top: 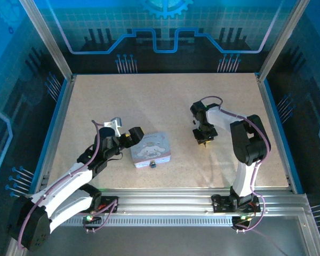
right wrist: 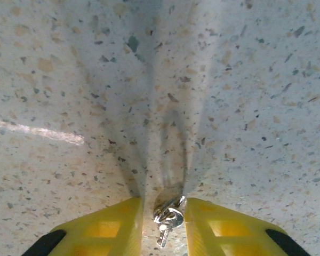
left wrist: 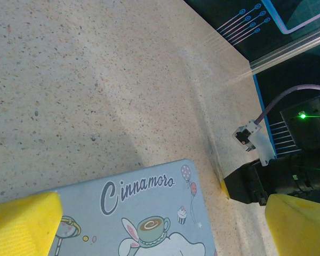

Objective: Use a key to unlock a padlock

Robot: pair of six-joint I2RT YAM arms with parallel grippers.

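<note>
The right gripper [right wrist: 164, 226], at 3 o'clock from the lilac tin [top: 149, 148], is straddling the key [right wrist: 168, 217] with its jaws narrow; I cannot tell whether they are gripping it. The left gripper [left wrist: 160, 224] is hanging at the tin's 10 o'clock corner with its jaws spread wide. The padlock [top: 152, 164] is lying at the tin's 6 o'clock edge.

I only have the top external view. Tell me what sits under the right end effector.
Observer: In the right wrist view, a small silvery key lies on the table between the right end effector's yellow fingers. I cannot tell whether they grip it.
Operator: Report the left end effector's jaws.
Observer: In the left wrist view, the left end effector is wide open, with one yellow finger over the tin and the other past its edge.
Operator: Read me the lid.
Observer: It says "Cinnamoro" in script, above a cartoon teacup.
</note>
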